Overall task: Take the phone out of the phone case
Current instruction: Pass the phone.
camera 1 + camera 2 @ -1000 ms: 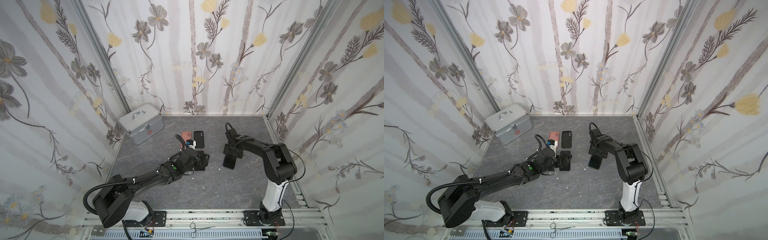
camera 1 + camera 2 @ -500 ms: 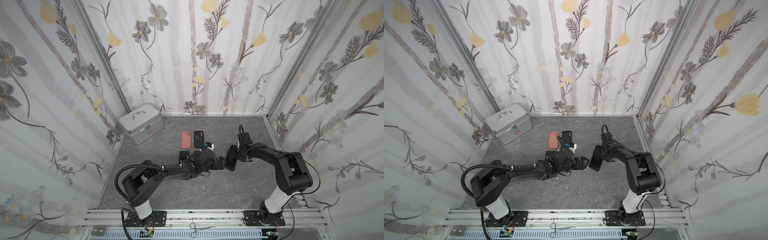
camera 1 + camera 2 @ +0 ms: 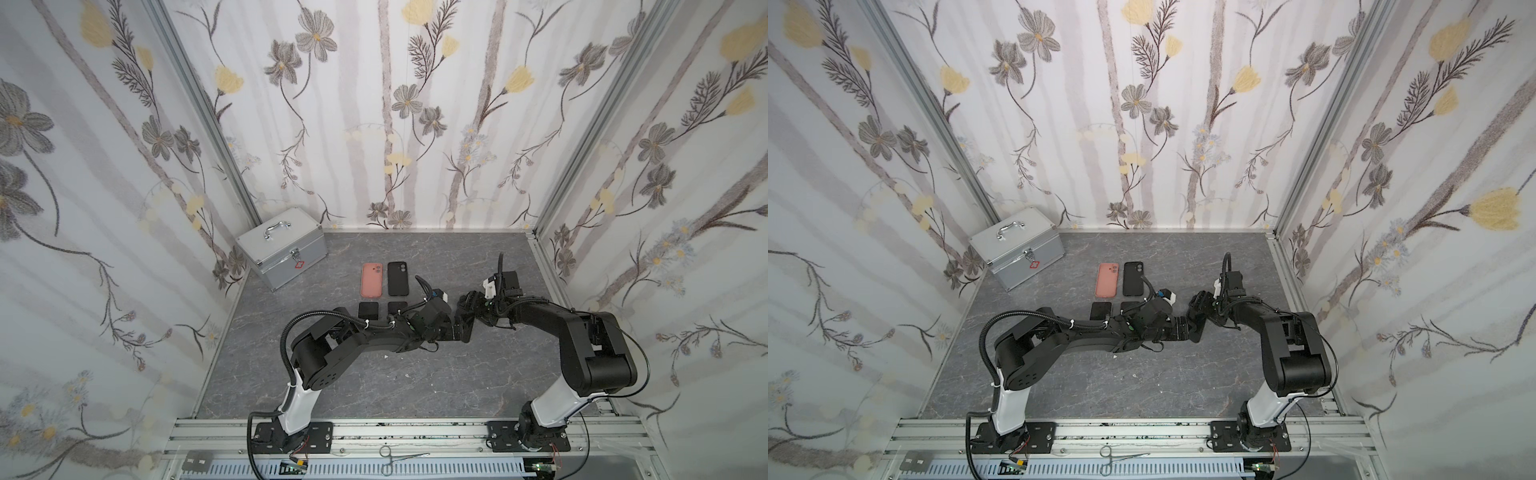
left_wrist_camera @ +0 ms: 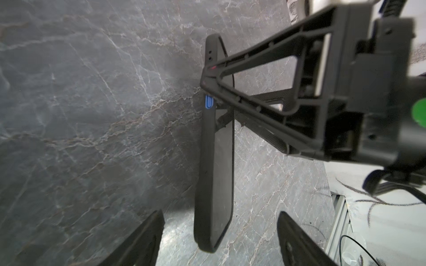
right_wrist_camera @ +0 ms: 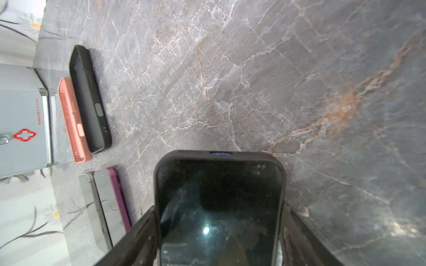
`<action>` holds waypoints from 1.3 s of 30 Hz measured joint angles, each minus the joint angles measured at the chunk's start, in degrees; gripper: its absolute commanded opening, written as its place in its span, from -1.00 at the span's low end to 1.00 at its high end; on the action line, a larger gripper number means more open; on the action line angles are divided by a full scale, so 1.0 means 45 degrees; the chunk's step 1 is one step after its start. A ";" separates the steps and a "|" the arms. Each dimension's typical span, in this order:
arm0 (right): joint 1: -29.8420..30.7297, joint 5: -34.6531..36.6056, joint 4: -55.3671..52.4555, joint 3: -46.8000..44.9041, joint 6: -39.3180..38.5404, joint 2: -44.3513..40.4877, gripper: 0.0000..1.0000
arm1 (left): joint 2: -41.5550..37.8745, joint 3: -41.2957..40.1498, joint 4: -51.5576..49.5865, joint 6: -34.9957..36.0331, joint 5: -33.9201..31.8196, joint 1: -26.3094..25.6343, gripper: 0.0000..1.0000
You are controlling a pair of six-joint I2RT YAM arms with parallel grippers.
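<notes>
Cased phone (image 5: pixel 219 207) clamped across width in right gripper (image 5: pixel 219 232); long axis aims at left gripper (image 4: pixel 220 226), jaws apart, flanking free end.

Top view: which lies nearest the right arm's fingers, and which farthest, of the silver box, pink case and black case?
1. Black case, mid-table.
2. Pink case, right beside it, farther over.
3. Silver box, back corner by the wall.

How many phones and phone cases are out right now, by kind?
Empty phone cases: 2 (salmon case, black case)
Bare phones: 2 (purple-edged phone, grey phone)
Cased phone: 1, gripped by the right pincer
Total: 5
</notes>
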 measured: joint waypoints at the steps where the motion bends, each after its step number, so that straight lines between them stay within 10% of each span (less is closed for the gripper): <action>1: -0.0039 -0.0083 0.0034 -0.0019 0.0000 0.0005 0.35 | 0.0102 0.0000 0.0121 -0.0039 0.0131 0.0044 0.32; 21: -0.0121 -0.0675 0.0787 -0.0073 0.0010 0.0282 0.36 | 0.1161 0.0311 0.1345 -0.0452 0.1341 0.0457 -0.72; 26: -0.0131 -0.0452 0.0636 -0.0126 0.0155 -0.0005 0.63 | 0.1161 0.0457 0.1239 -0.0457 0.1598 0.0481 -1.00; 30: -0.0117 -0.0117 -0.0418 -0.0155 0.0238 -0.0831 0.99 | 0.0991 0.0452 0.1122 -0.0160 0.1705 0.0495 -1.00; 39: -0.0369 0.1044 -0.0991 0.0131 -0.0102 -0.5095 0.99 | -0.1370 -0.0097 0.0865 0.0928 0.1413 0.0763 -1.00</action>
